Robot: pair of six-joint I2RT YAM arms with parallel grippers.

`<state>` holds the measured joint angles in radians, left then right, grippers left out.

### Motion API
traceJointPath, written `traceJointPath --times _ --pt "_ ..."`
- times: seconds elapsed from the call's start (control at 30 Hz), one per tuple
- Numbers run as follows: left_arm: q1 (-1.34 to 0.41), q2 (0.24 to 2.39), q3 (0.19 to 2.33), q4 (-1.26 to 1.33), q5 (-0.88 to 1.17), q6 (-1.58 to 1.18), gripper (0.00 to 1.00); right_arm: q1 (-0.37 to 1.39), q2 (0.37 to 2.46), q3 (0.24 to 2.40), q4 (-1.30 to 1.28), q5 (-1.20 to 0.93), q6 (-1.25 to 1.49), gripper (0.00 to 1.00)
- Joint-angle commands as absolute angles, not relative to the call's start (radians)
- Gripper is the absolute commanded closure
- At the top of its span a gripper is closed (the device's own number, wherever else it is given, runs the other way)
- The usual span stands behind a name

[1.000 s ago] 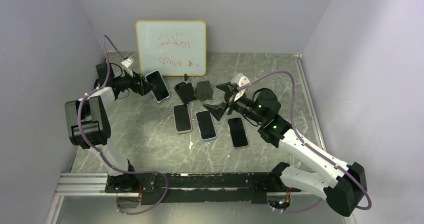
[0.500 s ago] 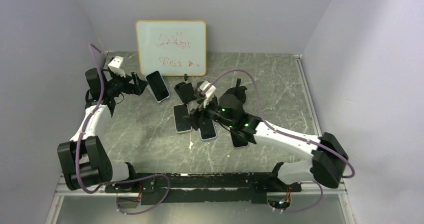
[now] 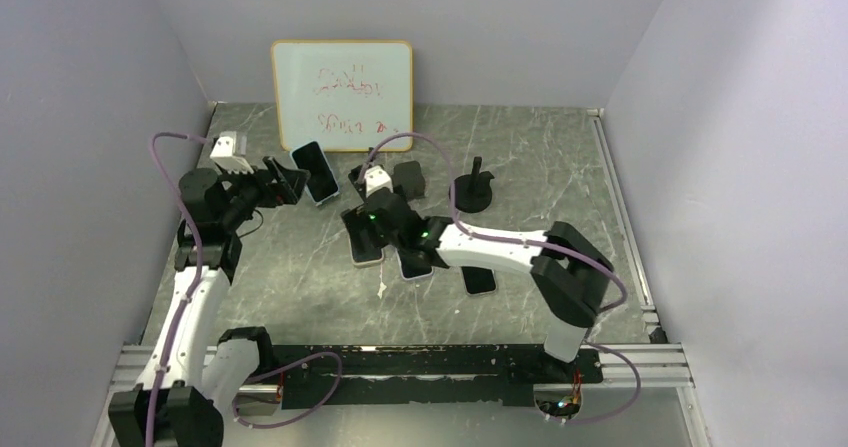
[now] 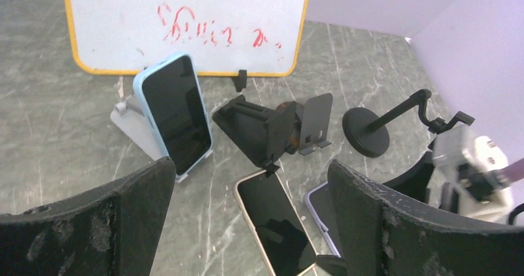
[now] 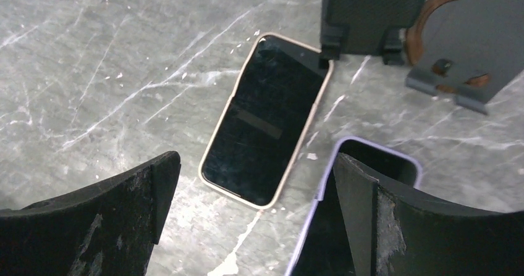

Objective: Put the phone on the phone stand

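Three phones lie flat mid-table: a cream-edged phone [image 3: 365,242] [image 5: 266,118] [image 4: 275,230], a lavender phone [image 3: 415,262] [image 5: 377,155] and a third phone [image 3: 480,279]. My right gripper [image 3: 362,225] [image 5: 256,165] hangs open above the cream phone, one finger over the lavender one. A black stand [image 3: 370,182] [image 5: 371,10], a grey stand [image 3: 408,179] [image 5: 469,47] and a round-base arm stand [image 3: 472,189] hold nothing. A blue phone [image 3: 315,172] [image 4: 176,112] leans on a white stand [image 4: 130,118]. My left gripper [image 3: 290,182] [image 4: 250,177] is open beside it, holding nothing.
A whiteboard [image 3: 342,95] with red scribbles leans on the back wall behind the stands. Side walls close in on the left and right. The right arm's forearm [image 3: 500,242] stretches across the lavender and third phones.
The right arm has swung left from the table's middle-right to above the cream phone. The left arm has drawn back, its gripper staying near the blue phone. Both grippers stayed open.
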<state>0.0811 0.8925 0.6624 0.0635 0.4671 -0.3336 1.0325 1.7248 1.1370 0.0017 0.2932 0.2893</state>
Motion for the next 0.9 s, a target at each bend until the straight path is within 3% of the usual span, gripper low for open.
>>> traceJointPath --times 0.0,0.37,0.87 --pt "0.013 0.860 0.642 -0.094 0.319 -0.357 0.03 1.080 1.835 1.234 -0.075 0.361 0.404 0.00" --pt "-0.105 0.890 0.664 -0.141 0.296 -0.310 0.04 1.094 1.962 1.327 -0.181 0.474 0.541 0.00" --pt "-0.121 0.915 0.670 -0.152 0.295 -0.278 0.03 1.104 2.036 1.332 -0.136 0.418 0.553 0.00"
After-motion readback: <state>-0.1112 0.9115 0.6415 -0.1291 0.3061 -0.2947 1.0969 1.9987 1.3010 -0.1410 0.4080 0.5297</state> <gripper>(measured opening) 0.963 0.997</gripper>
